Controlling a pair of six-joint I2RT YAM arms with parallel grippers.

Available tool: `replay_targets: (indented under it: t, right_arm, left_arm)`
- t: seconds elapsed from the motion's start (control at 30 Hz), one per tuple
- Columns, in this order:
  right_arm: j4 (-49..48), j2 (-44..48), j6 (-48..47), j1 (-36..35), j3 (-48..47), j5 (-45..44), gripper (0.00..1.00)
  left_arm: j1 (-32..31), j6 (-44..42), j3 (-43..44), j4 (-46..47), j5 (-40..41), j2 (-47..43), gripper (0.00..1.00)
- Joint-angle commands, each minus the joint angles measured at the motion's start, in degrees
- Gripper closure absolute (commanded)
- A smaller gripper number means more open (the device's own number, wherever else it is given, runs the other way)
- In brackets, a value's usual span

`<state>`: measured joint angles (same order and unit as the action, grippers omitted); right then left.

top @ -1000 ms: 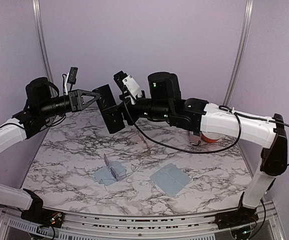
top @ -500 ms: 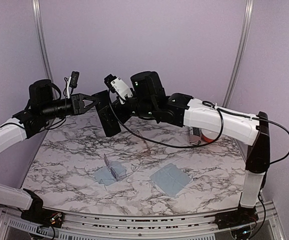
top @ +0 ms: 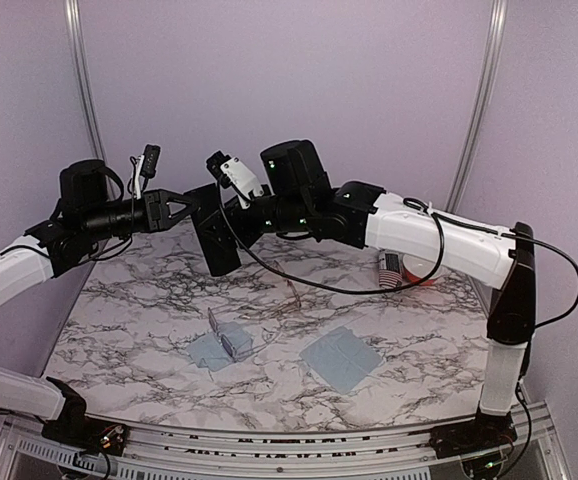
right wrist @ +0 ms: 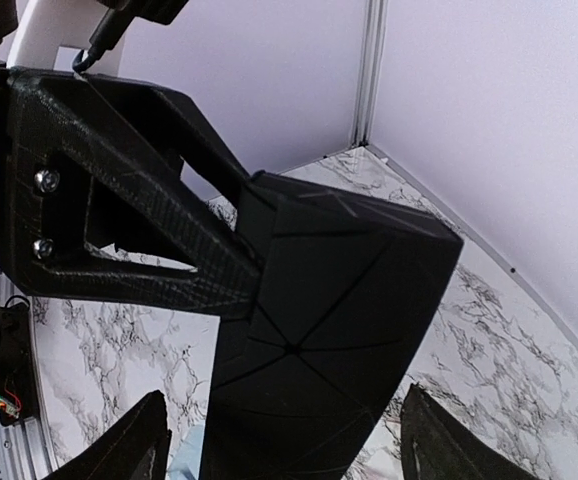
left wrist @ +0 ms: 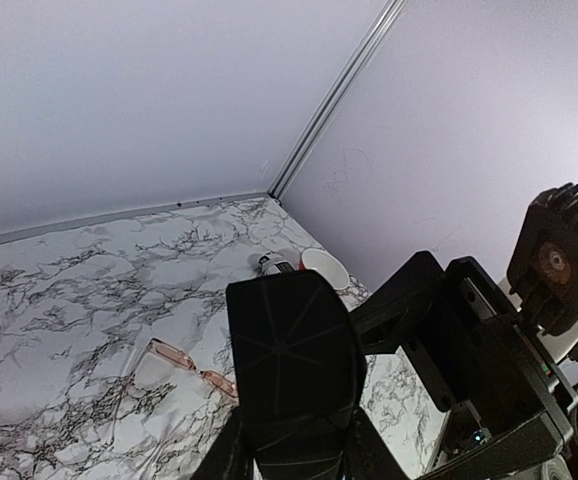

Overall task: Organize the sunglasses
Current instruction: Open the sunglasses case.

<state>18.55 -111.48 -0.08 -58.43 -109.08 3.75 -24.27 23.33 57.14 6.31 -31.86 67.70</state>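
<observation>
On the marble table [top: 119, 330], seen from the top camera, a blue cloth [top: 203, 352] lies near the front edge at about 7 o'clock. The lilac-framed sunglasses [top: 233, 340] rest on it, with their arms open. A second blue cloth [top: 341, 358] lies flat at about 5 o'clock, well apart from the first. Just beyond the two cloths, close to the table's middle, the wire-framed sunglasses [left wrist: 184, 370] lie on the bare marble. They are only a faint line from above but show plainly in the left wrist view, where the pinkish rims sit lenses down. Above the table at about 10 o'clock, the left gripper [top: 191, 207] is clamped on one end of the black case [top: 214, 232] and holds it in the air, hanging roughly upright. The right gripper [right wrist: 287, 435] reaches in from 2 o'clock. Its jaws are partly spread and straddle the case's free end, with a gap showing on each side in its own wrist view, so it grips nothing. Farther back, at about 2 o'clock, the stars-and-stripes case [top: 393, 272] stands beside a white and orange cup [top: 424, 274], both partly hidden behind the right arm.
</observation>
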Motion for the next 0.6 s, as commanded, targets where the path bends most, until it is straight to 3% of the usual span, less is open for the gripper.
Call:
replay_targets:
  t: [0.0, 0.37, 0.57]
  right_arm:
    - [0.05, -0.4, 0.89, 0.6, -1.93, 0.88, 0.25]
    - [0.88, -2.54, 1.04, 0.67, -2.81, -0.45, 0.18]
    - [0.52, -2.66, 1.66, 1.05, -2.54, 0.72, 0.24]
  left_arm:
    - [-0.33, -0.94, 2.09, -0.71, 0.39, -0.31, 0.84]
    - [-0.39, -1.29, 2.18, -1.09, 0.48, -0.46, 0.84]
    - [-0.47, -1.8, 2.48, -1.74, 0.61, -0.76, 0.84]
